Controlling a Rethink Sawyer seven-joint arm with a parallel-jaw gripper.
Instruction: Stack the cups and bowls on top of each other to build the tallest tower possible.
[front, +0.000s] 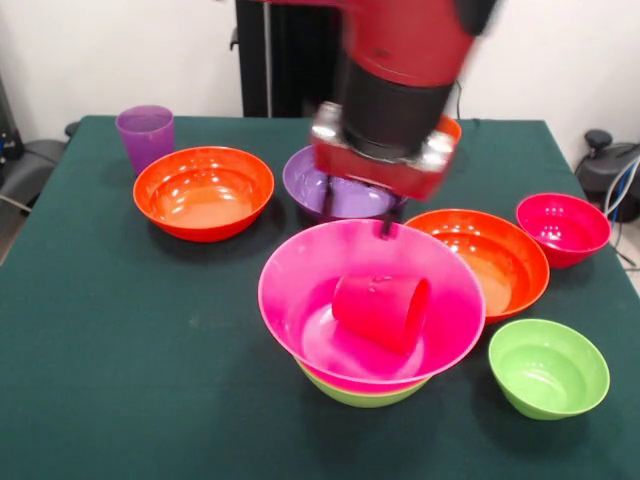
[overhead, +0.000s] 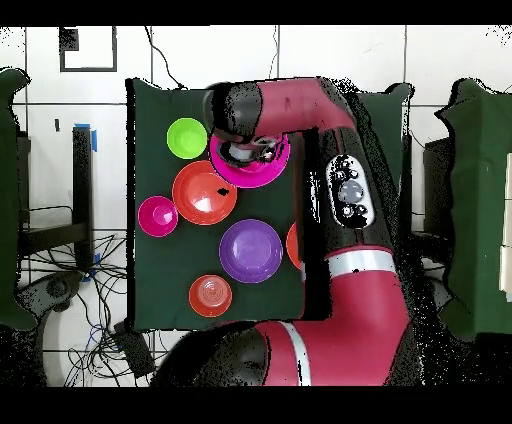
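The tower is a wide hot pink bowl (front: 300, 290) nested in a lime green bowl (front: 360, 394). A red-pink cup (front: 382, 311) lies on its side inside the pink bowl. My gripper (front: 357, 208) hangs open just above the pink bowl's far rim, with nothing between its fingers (front: 386, 226). A purple cup (front: 145, 134) stands upright at the far left. In the overhead view the arm's wrist covers part of the pink bowl (overhead: 262, 172).
Around the tower stand an orange bowl (front: 203, 192), a purple bowl (front: 305, 178) behind the gripper, a second orange bowl (front: 490, 258), a small hot pink bowl (front: 563, 228) and a lime green bowl (front: 548, 367). Another orange bowl (overhead: 210, 295) sits near the robot.
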